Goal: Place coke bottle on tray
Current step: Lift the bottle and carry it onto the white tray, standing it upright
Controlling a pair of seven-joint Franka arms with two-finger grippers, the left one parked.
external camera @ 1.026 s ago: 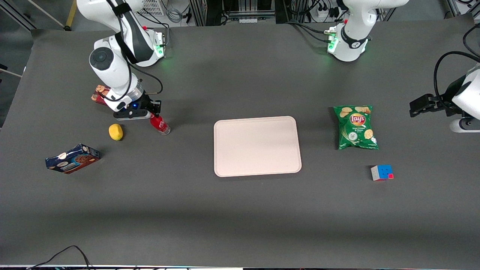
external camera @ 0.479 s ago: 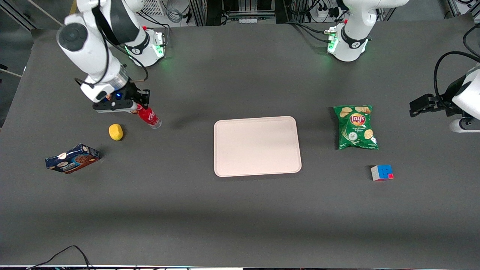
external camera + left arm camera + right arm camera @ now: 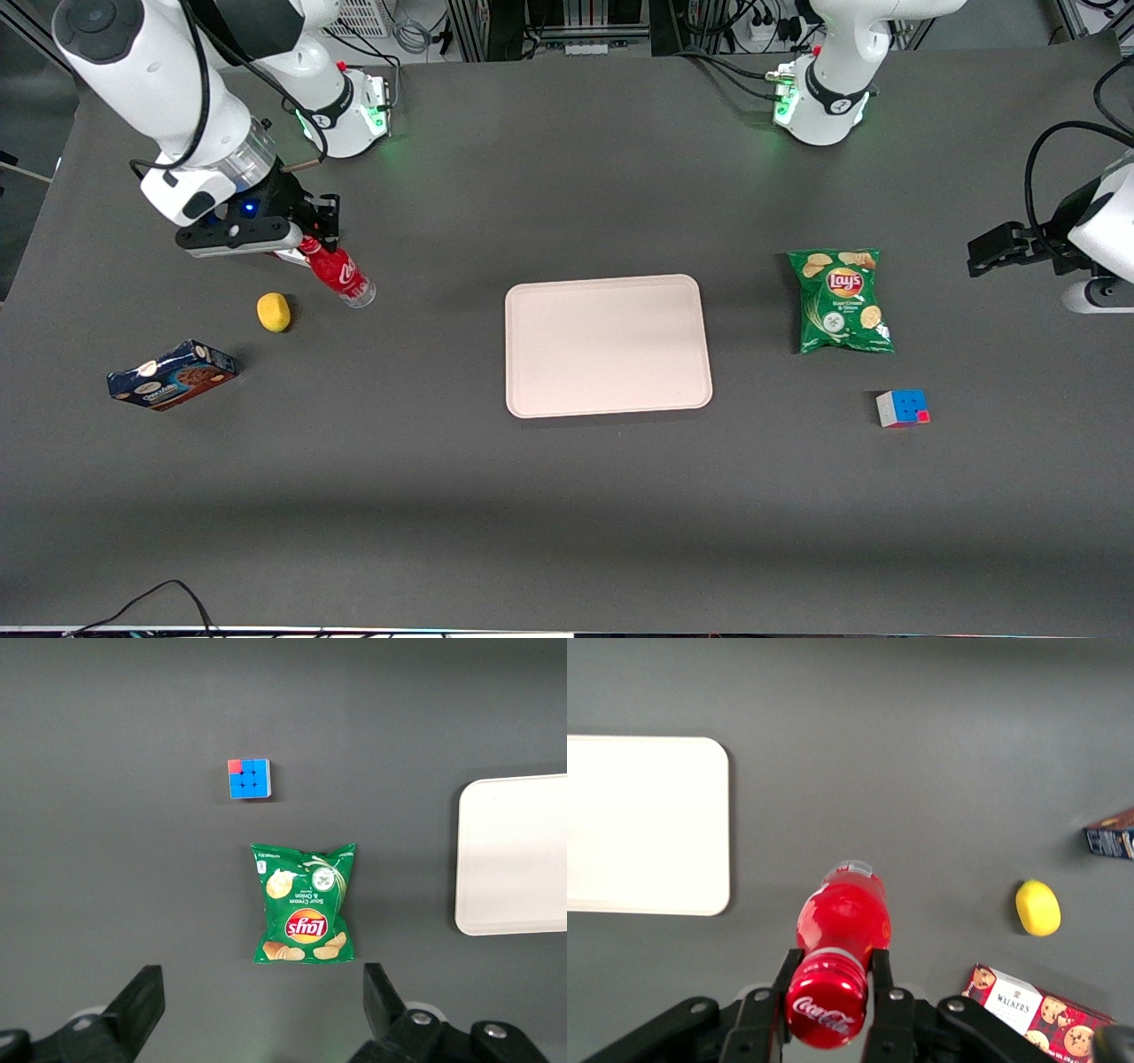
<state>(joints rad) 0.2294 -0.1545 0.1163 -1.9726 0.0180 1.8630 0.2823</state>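
While your end effector (image 3: 312, 244) is clamped on the coke bottle (image 3: 339, 275) by its neck, lifted clear of the surface (image 3: 567, 514), you're mid-transport: carry it toward 3 o'clock over the tray (image 3: 608, 344), then lower and release.

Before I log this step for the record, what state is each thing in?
gripper: shut on coke bottle's neck, raised above table
coke bottle: capped, held off table
tray: flat, nothing on it
chips bag: sealed, lying flat
yellow fruit: resting on table
blue box: closed
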